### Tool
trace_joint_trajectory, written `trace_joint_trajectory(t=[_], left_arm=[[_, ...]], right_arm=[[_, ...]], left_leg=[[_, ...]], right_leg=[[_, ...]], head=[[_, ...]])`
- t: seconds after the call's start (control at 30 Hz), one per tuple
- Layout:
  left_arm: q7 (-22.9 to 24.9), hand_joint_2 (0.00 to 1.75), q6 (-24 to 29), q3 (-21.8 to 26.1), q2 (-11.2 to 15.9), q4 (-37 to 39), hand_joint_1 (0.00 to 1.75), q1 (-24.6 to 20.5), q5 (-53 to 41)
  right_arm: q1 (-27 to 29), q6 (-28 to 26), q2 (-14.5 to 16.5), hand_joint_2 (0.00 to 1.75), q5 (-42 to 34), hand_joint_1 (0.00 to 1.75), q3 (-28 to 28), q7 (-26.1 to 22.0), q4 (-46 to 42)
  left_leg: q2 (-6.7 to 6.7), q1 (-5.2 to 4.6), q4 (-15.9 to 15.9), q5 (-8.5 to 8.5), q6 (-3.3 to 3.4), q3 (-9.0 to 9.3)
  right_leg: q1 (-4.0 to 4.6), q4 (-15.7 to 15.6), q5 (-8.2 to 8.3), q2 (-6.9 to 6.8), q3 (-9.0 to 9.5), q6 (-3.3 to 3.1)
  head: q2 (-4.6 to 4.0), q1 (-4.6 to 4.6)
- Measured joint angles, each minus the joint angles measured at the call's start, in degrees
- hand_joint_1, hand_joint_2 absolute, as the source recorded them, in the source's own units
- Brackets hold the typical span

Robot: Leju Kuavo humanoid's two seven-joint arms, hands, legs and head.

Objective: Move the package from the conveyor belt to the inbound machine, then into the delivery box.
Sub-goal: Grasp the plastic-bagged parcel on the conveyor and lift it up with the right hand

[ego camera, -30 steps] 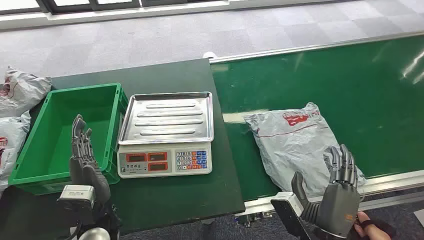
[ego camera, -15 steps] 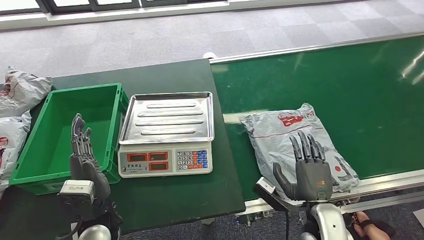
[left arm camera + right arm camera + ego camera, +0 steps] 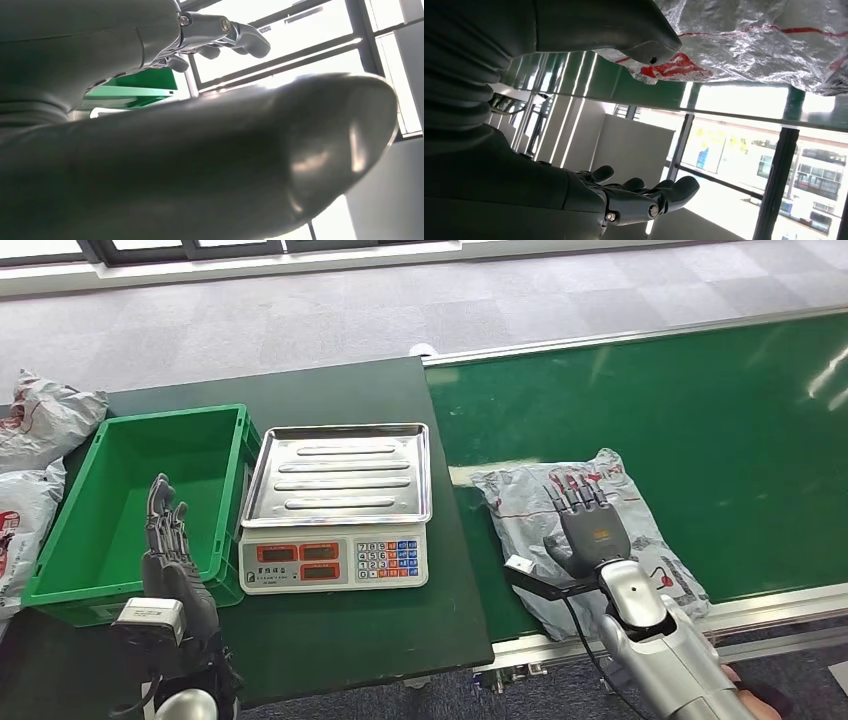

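Lower right of the frame, the right hand (image 3: pixel 590 533) hovers over the grey package (image 3: pixel 585 530) on the conveyor belt (image 3: pixel 720 430), fingers spread, holding nothing. Lower left, the left hand (image 3: pixel 170 560) stands open-fingered beside the green box (image 3: pixel 60 530).

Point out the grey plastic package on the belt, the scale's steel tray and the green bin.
Grey plastic package (image 3: pixel 520 502), head view, near-left part.
Steel scale tray (image 3: pixel 340 475), head view, ribbed centre.
Green plastic bin (image 3: pixel 175 414), head view, far rim.
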Motion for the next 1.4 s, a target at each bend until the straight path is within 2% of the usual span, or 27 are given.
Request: trace_joint_trajectory(t=[0.17,0.37,0.6,0.77,0.93,1.2,1.33,1.4], left_arm=[[0.08,0.00,0.10,0.01,0.44,0.09,0.00,0.89,0.02],[1.64,0.00,-0.46,0.01,0.49,-0.20,0.00,2.05,-0.26],[2.21,0.00,-0.55,0.01,0.50,-0.33,0.00,2.29,-0.36],[3.49,0.00,-2.15,0.00,0.49,-0.35,0.00,2.28,-0.90],[4.34,0.00,-3.31,-0.01,0.46,-0.33,0.00,2.29,-1.07],[4.69,0.00,-4.23,-0.01,0.21,-0.18,0.00,2.13,-1.05],[5.03,0.00,-4.59,-0.01,0.01,-0.14,0.00,2.01,-0.98],[5.03,0.00,-4.59,-0.01,-0.05,-0.14,0.00,1.99,-0.89]], right_arm=[[1.33,0.46,-0.04,1.75,-2.26,0.00,1.35,1.69,1.08],[7.10,7.74,0.00,1.75,-6.82,0.00,1.39,7.19,-0.54],[10.24,10.02,0.09,1.75,-7.82,0.00,1.39,8.67,-2.74],[13.24,15.39,0.11,1.75,-8.97,0.00,1.39,11.29,-4.93],[16.08,16.27,0.33,1.75,-10.44,0.00,1.39,12.76,-7.45],[17.14,15.53,1.86,1.75,-14.53,0.03,1.39,13.71,-8.36],[18.08,12.47,2.86,1.75,-14.97,1.75,1.39,13.73,-8.06],[18.90,10.13,3.27,1.75,-13.68,1.75,1.40,13.73,-8.06]], left_leg=[[-0.01,-0.02,0.00,-0.04,0.03,-0.02],[-0.04,-0.03,0.00,-0.16,0.12,-0.53],[-0.02,-0.04,0.01,-0.19,0.15,-0.50],[-0.04,-0.04,0.05,-0.16,0.14,-0.06],[0.01,-0.04,0.05,-0.28,0.16,-0.30],[0.07,-0.04,0.06,-0.31,0.16,-0.20],[0.07,-0.04,0.06,-0.31,0.16,-0.17],[0.05,-0.03,0.06,-0.31,0.16,-0.20]], right_leg=[[-0.01,-0.04,-0.02,0.00,-0.01,0.03],[-0.02,-0.05,-0.07,-0.03,-0.01,0.09],[-0.03,-0.05,-0.07,0.02,-0.03,0.10],[-0.02,-0.05,-0.07,-0.01,-0.01,0.10],[-0.02,-0.07,-0.17,0.07,0.10,0.21],[-0.02,-0.08,-0.20,0.15,0.22,0.24],[-0.02,-0.08,-0.20,0.15,0.24,0.24],[-0.02,-0.08,-0.20,0.14,0.23,0.24]], head=[[0.00,0.00],[0.00,0.00],[0.00,-0.01],[0.00,0.00],[0.00,-0.01],[0.00,-0.01],[0.00,-0.01],[0.00,-0.01]])
